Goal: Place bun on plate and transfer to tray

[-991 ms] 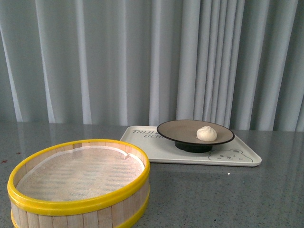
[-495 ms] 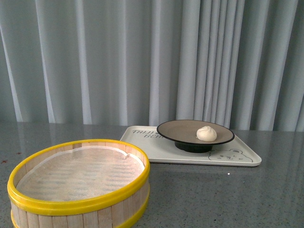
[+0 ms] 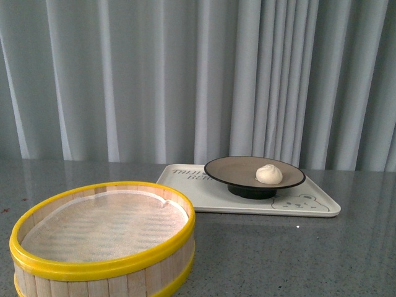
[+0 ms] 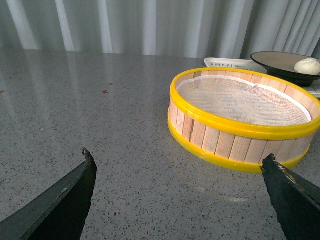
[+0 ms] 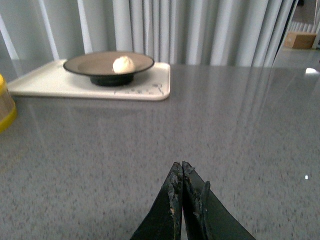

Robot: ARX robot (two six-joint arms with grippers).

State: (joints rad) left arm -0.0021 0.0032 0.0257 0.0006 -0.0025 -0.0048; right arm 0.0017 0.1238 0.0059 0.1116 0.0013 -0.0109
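The cream-white bun [image 3: 269, 174] lies on the beige plate [image 3: 235, 168] with the black rim. The plate stands on the cream-white tray [image 3: 204, 195] at the back right of the grey table. Bun [image 5: 123, 64], plate [image 5: 87, 63] and tray [image 5: 45, 80] also show in the right wrist view, and the bun [image 4: 307, 66] and plate [image 4: 272, 59] in the left wrist view. My left gripper [image 4: 177, 160] is open and empty over bare table, short of the steamer basket. My right gripper [image 5: 181, 166] is shut and empty, well short of the tray. Neither arm shows in the front view.
A wooden steamer basket [image 3: 105, 272] with yellow rims and a white liner stands at the front left, also in the left wrist view [image 4: 240, 142]. Grey curtains [image 3: 154, 74] hang behind the table. A brown box [image 5: 300, 40] sits far off in the right wrist view.
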